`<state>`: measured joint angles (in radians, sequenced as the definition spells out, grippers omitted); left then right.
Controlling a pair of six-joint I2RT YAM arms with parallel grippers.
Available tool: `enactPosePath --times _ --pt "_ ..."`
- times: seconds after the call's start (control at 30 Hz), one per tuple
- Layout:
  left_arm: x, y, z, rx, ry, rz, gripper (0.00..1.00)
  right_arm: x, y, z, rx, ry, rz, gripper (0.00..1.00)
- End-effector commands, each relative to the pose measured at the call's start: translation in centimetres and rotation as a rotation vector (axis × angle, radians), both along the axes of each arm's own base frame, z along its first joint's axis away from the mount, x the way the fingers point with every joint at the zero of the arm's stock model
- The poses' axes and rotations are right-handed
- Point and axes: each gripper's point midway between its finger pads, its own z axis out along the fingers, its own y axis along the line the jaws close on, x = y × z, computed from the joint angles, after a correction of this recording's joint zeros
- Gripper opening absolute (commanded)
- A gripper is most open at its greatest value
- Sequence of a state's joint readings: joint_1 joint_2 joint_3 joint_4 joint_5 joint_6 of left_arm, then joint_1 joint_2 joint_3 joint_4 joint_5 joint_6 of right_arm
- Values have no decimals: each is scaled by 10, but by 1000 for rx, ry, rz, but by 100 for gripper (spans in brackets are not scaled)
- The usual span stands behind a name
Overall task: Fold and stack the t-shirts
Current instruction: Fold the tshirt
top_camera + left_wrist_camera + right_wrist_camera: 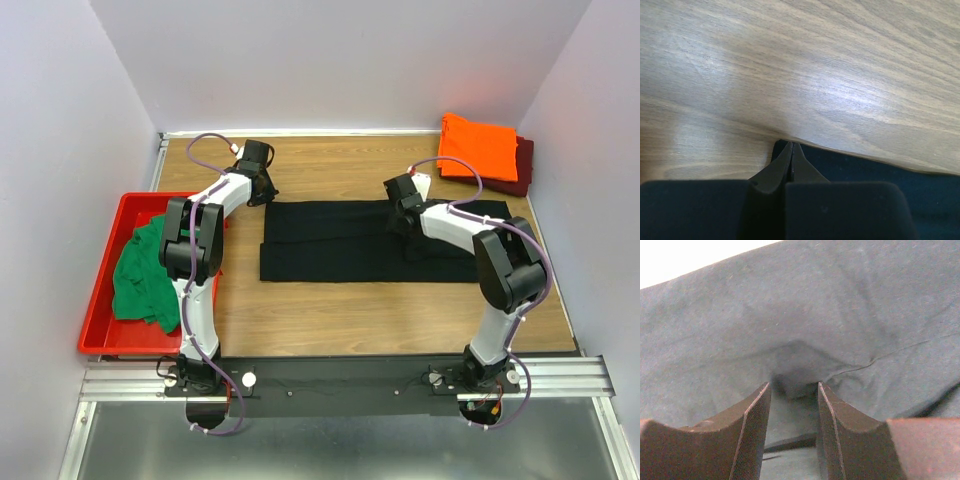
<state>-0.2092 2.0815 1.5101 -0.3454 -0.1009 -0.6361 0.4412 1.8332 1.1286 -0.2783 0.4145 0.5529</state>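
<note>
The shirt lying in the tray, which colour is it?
The shirt is green, clearest in the top external view.

no text, label, brand, number or sign can be read in any of the views.
</note>
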Motion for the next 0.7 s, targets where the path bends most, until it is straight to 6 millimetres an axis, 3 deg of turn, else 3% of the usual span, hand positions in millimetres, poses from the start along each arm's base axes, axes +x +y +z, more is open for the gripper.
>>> enactPosePath --times 0.0,0.27,0.67 --pt "1 3 10 -6 -22 -7 0 13 -10 4 -41 -38 -59 50" --pt "1 2 8 -6 -21 -8 0 19 -5 1 -16 -36 -68 49" --pt "0 2 4 -9 -14 -11 0 5 13 -13 78 26 -26 48"
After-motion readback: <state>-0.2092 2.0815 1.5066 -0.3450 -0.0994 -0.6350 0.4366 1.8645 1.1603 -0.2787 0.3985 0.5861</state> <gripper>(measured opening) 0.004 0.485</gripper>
